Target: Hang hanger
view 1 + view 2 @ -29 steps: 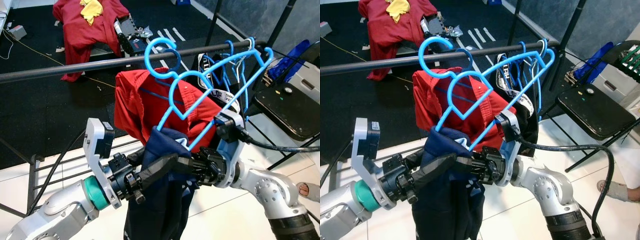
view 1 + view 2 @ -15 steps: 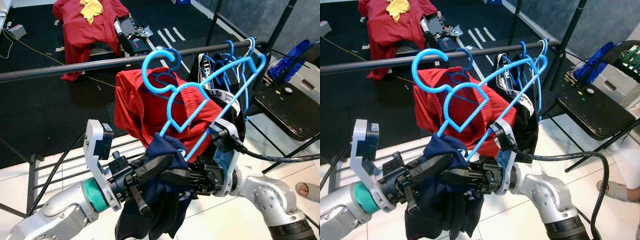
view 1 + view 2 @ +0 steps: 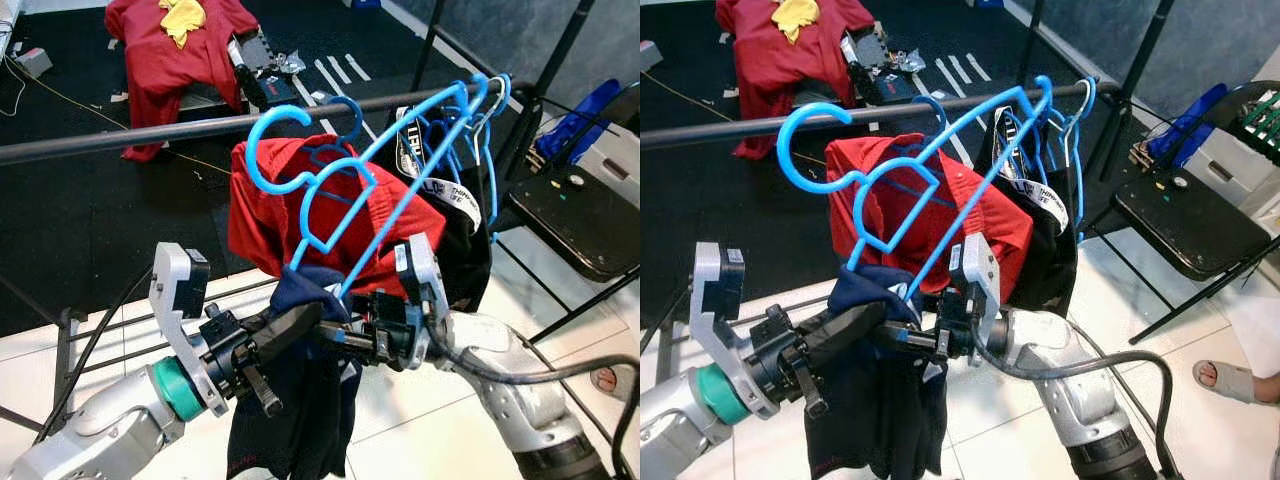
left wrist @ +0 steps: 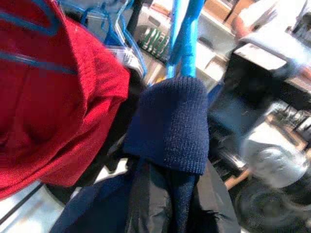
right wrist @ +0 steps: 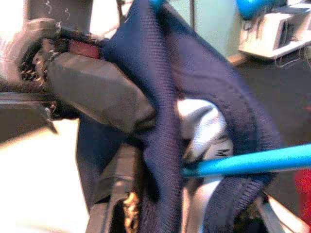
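Lower centre of the left eye view: the left gripper (image 3: 300, 325), its two long black fingers closed on the shoulder of the dark navy knitted garment (image 3: 300, 420), meets the right gripper (image 3: 345, 338), which is at the garment's opening, where the navy cloth is draped over the bright blue plastic hanger; the left wrist view shows the navy knit (image 4: 170, 126) folded over the blue bar. Against the frames of a second ago, the hanger has tipped to the left of the frame: its hook (image 3: 272, 150), formerly near the centre of the picture, now sits further left and lower, just in front of the black horizontal clothes rail (image 3: 130, 140) and not yet over it, while the right arm has rolled so that its wrist block faces the camera. This is judged to be the swing that lines the hook up with the rail; the hooking itself remains to be done. Behind the hanger, mid frame, a red knitted garment (image 3: 270, 210) already hangs on the rail, with further blue hangers (image 3: 470, 130) and a black printed garment (image 3: 440, 200) at upper right. Far upper left, a red cloth with a yellow piece on it (image 3: 170, 40) lies on the dark floor mat.
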